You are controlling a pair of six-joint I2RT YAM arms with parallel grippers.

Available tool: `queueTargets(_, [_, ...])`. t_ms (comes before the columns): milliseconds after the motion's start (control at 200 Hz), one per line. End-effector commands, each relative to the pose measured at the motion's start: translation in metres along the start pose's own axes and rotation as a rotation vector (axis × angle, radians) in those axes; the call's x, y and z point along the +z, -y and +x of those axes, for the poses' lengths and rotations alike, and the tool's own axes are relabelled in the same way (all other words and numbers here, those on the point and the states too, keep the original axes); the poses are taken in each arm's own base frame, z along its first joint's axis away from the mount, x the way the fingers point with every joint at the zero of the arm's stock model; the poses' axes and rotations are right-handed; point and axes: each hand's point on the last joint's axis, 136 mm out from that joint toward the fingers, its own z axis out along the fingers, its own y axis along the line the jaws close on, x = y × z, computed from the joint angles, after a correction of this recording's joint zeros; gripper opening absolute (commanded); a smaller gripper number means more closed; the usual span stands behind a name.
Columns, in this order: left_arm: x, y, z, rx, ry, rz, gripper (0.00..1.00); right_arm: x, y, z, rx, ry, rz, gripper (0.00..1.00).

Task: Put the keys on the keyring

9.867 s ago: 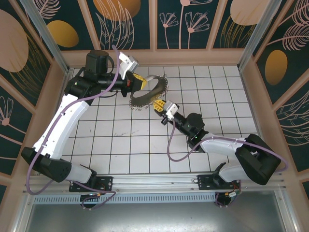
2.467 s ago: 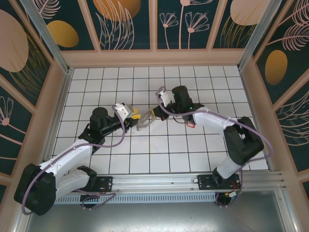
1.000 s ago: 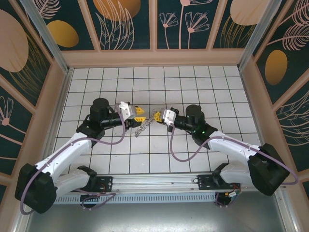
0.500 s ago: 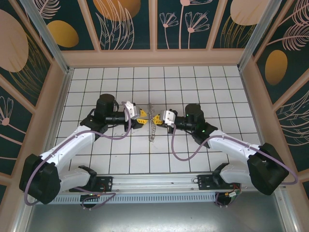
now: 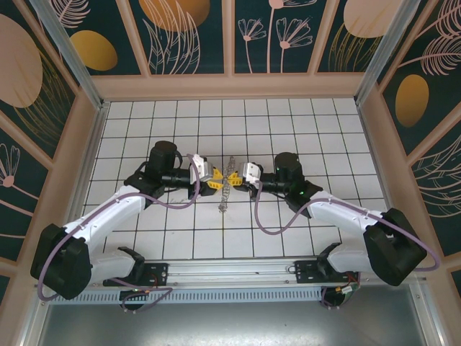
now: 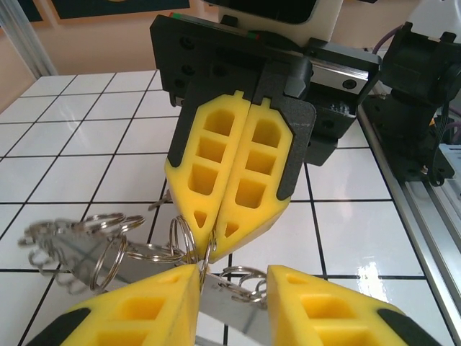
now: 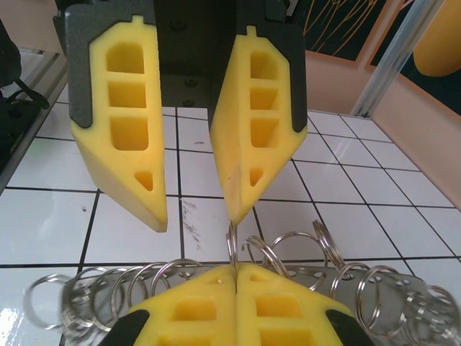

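Observation:
The keyring (image 5: 226, 189) hangs edge-on at mid-table between my two grippers. My left gripper (image 5: 216, 180) comes in from the left. In its own view its fingers (image 6: 234, 272) stand somewhat apart, and the grey band (image 6: 230, 311) crosses the gap between them. My right gripper (image 5: 234, 175) faces it from the right, shut on one small metal ring at the band's edge (image 7: 235, 268). That ring rises to touch one left fingertip (image 7: 234, 215). More small rings fan out along the band (image 7: 338, 277). The shut right fingertips (image 6: 207, 256) sit just ahead of my left fingers. The keys are out of view.
The white tiled tabletop (image 5: 216, 122) stretches out around the grippers on all sides. Low wooden walls (image 5: 230, 86) box it in at the back and sides. The aluminium rail (image 5: 230, 270) carrying both arm bases runs along the near edge.
Over the last second the keyring has turned from a tilted pose to edge-on. Both grippers have drawn level and closer, tip to tip. Over the last ten seconds or so the left gripper has opened part way; the right is shut.

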Motion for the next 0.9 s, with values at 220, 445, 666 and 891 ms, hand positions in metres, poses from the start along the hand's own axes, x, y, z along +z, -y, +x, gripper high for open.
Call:
queueTargets(220, [0.004, -0.002, -0.004, 0.026, 0.015, 0.001, 0.27, 0.001, 0.007, -0.031, -0.025, 0.092, -0.024, 0.0])
queueTargets(445, [0.006, 0.0, 0.0, 0.02, 0.012, 0.01, 0.25, 0.001, 0.006, -0.033, -0.005, 0.104, -0.034, 0.0])
queueTargets(666, [0.008, -0.002, 0.005, 0.008, -0.002, 0.006, 0.25, 0.001, 0.004, -0.036, -0.003, 0.119, -0.047, 0.0])
queueTargets(891, [0.007, -0.007, 0.009, 0.013, -0.021, -0.034, 0.31, 0.002, 0.003, -0.034, 0.003, 0.111, -0.056, 0.0])
